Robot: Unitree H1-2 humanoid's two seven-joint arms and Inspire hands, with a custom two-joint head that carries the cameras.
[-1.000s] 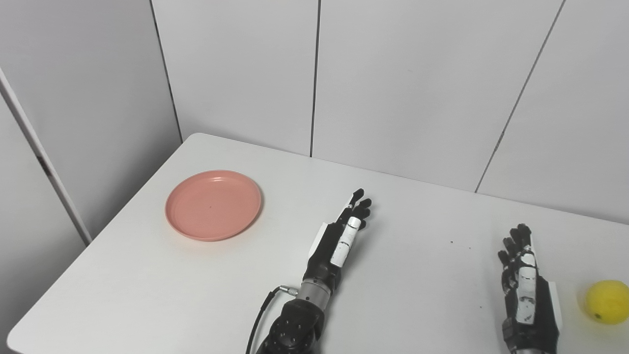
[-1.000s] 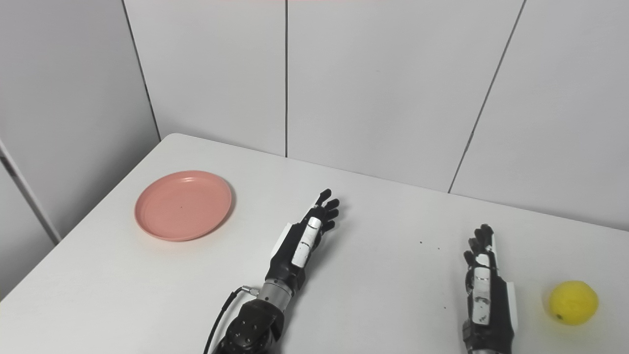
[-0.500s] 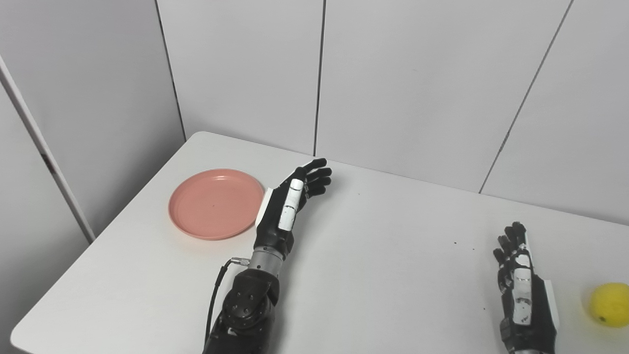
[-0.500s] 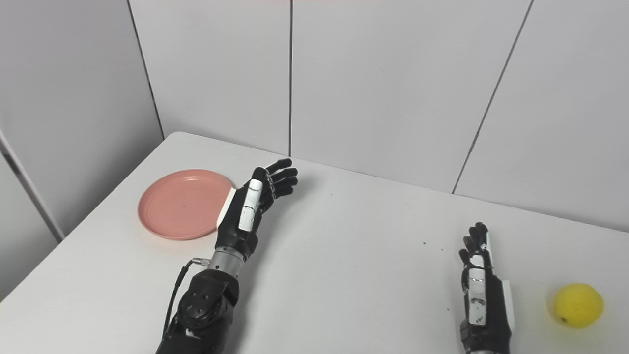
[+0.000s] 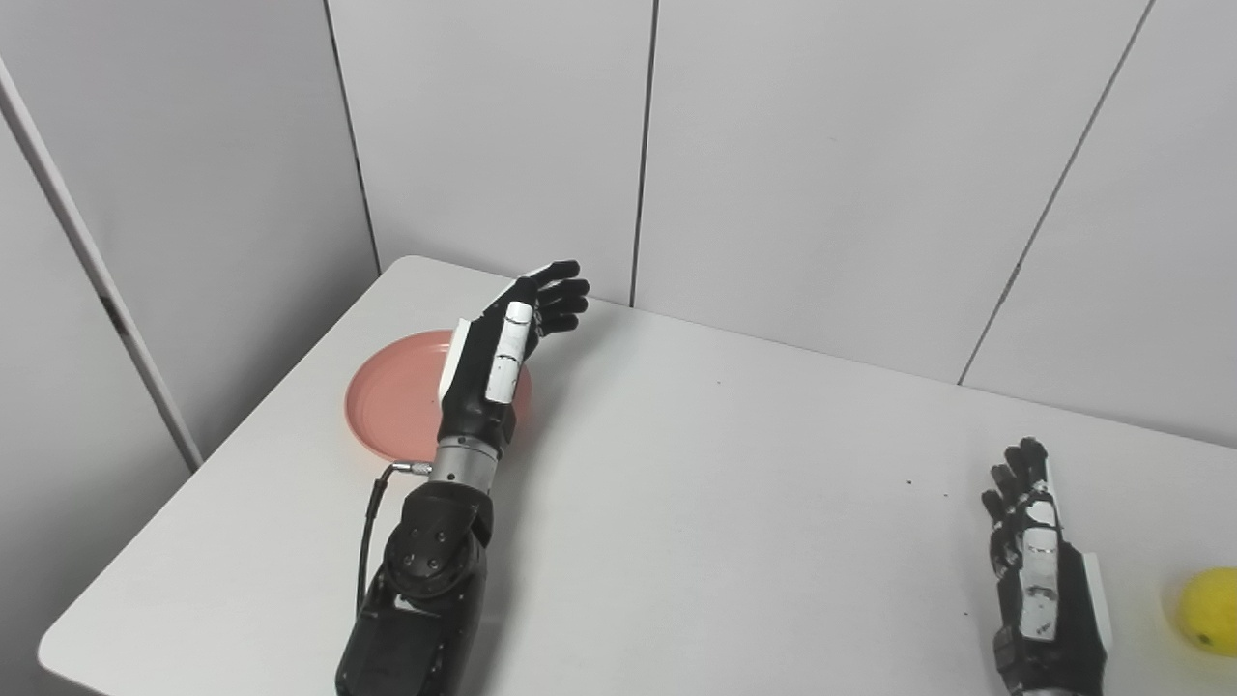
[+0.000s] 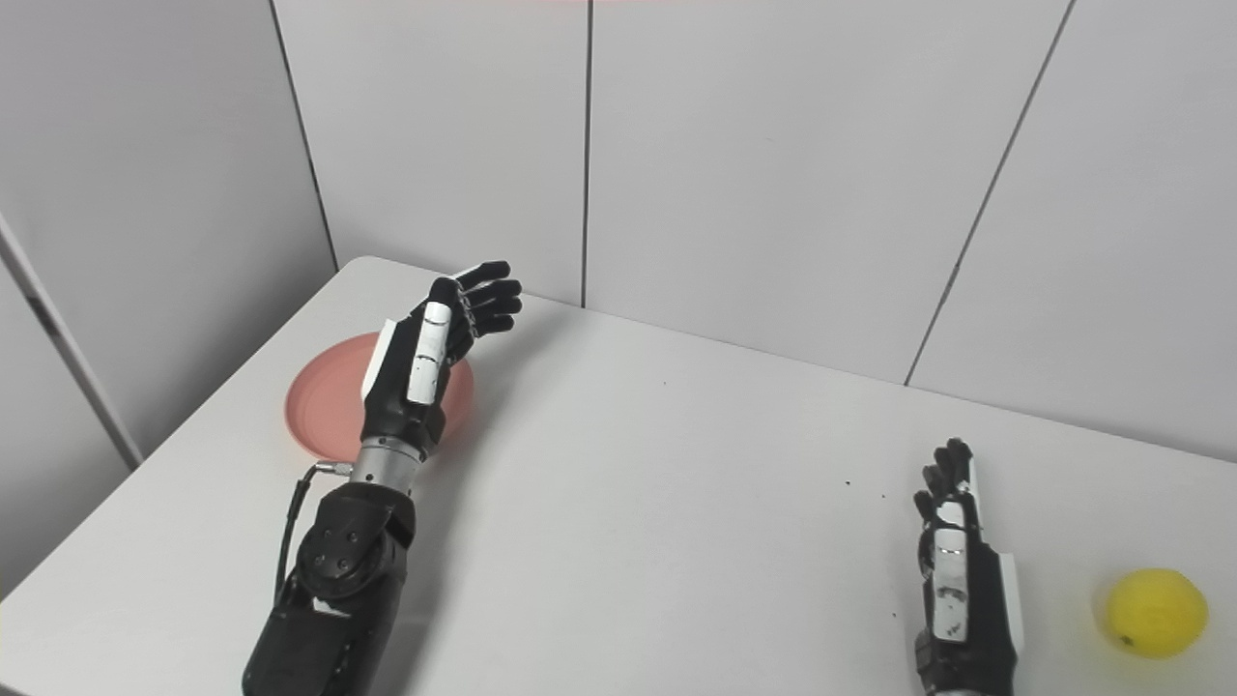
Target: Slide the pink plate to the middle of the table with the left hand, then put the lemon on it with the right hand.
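The pink plate (image 5: 391, 401) lies flat near the table's far left corner. My left hand (image 5: 507, 348) hovers over the plate's right half, raised above it, edge-on, fingers apart and slightly curled, holding nothing. It hides the plate's right side. The yellow lemon (image 6: 1156, 613) sits on the table at the far right, near the front. My right hand (image 6: 952, 561) rests low on the table to the left of the lemon, a gap between them, fingers stretched forward and empty.
The white table (image 5: 734, 483) runs to grey wall panels (image 5: 821, 164) at the back and on the left. Its left edge falls away close beside the plate. A black cable (image 5: 372, 512) loops off my left forearm. Small dark specks (image 5: 928, 483) dot the tabletop.
My left hand has swung from the table's middle to the far left and risen, now over the plate's right half. The camera has shifted a little. The right hand, plate and lemon stay put.
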